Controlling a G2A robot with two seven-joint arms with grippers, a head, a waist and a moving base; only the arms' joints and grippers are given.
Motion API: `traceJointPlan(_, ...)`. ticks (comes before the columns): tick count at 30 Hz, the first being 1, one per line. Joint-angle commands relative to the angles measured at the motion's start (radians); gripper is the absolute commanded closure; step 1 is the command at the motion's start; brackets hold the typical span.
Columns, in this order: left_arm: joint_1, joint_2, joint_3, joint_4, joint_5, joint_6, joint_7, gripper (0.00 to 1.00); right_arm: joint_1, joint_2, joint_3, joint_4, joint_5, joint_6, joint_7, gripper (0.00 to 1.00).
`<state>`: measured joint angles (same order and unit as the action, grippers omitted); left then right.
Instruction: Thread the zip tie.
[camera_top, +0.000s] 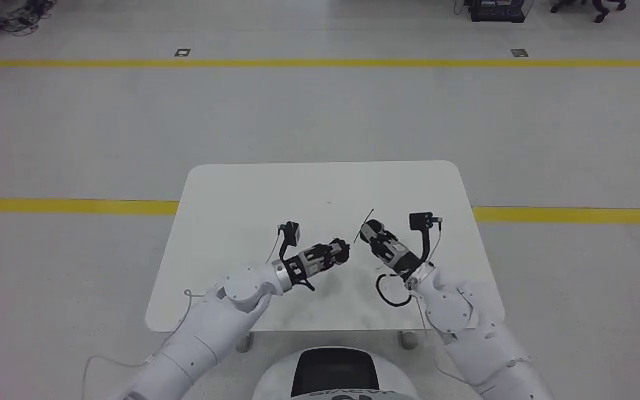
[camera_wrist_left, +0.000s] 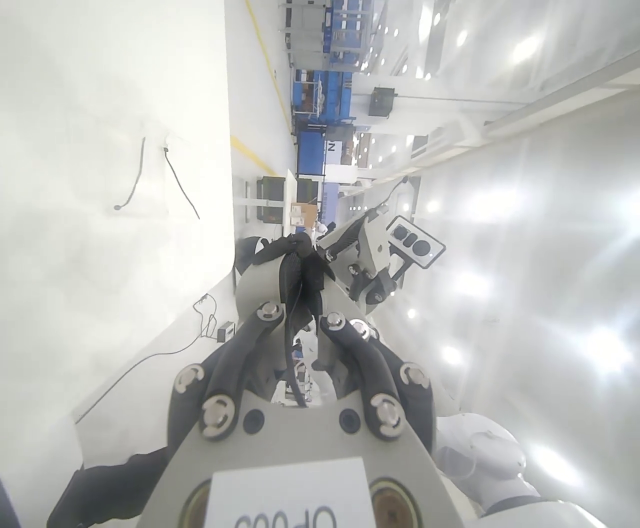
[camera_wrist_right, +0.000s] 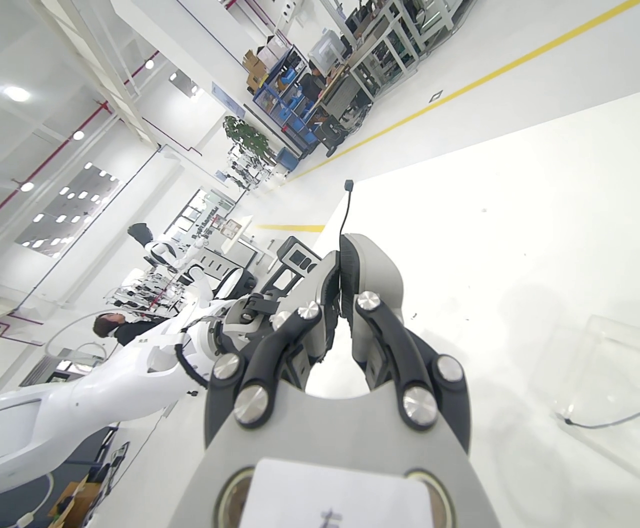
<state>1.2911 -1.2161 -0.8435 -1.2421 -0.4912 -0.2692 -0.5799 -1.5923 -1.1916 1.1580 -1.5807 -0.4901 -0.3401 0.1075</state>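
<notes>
Table (camera_top: 250, 200) white, matte, rounded corners, set on a pale grey floor (camera_top: 100, 120) crossed by two yellow lines (camera_top: 300, 63), one well beyond the far edge, one running past both sides of the table. Room behind is an open workshop: racks (camera_wrist_right: 292, 107) with blue bins, a potted plant (camera_wrist_right: 246, 134), bright ceiling lamps (camera_wrist_right: 15, 93). A few dark specks (camera_wrist_right: 415, 315) on the tabletop by the right arm. Both arms extend from the near edge and meet over the near half of the table, tips facing, near each other but apart. Right gripper (camera_top: 364, 231) clenched on the zip tie (camera_wrist_right: 344, 212): black strap pinched between the pads, head end sticking out past the fingertips and pointing away from the robot, over the table. Left gripper (camera_top: 342, 248) jaws drawn together; a thin black strand (camera_wrist_left: 287, 345) runs up the palm between the fingers, cannot tell what it is or whether it is gripped. Past the left fingertips, the right gripper is in view. Against the tabletop, a dark strand (camera_wrist_left: 181, 184) and a paler strand (camera_wrist_left: 132, 175) just beside it; lying there or shadows, cannot tell.
</notes>
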Motion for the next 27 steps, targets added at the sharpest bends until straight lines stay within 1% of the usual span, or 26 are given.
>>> traceJointPlan(1, 0.001, 0.0, 0.001, 0.002, -0.003, 0.0, 0.004, 1.0, 0.0, 0.0, -0.005, 0.002, -0.005, 0.0, -0.016, 1.0)
traceJointPlan(6, 0.003, -0.002, 0.002, 0.005, -0.013, -0.003, 0.005, 1.0, 0.003, 0.001, -0.021, 0.008, -0.017, 0.0, -0.047, 1.0)
traceJointPlan(16, 0.008, -0.002, 0.0, 0.008, -0.024, -0.016, 0.002, 1.0, 0.003, 0.001, -0.021, 0.008, -0.017, 0.0, -0.047, 1.0)
traceJointPlan(19, 0.009, -0.001, -0.001, 0.009, -0.026, -0.017, 0.002, 1.0, 0.003, -0.001, -0.026, 0.008, -0.021, 0.01, -0.052, 1.0)
traceJointPlan(27, 0.011, -0.001, -0.002, 0.012, -0.03, -0.018, 0.002, 1.0, 0.006, -0.005, -0.035, 0.013, -0.04, 0.016, -0.056, 1.0)
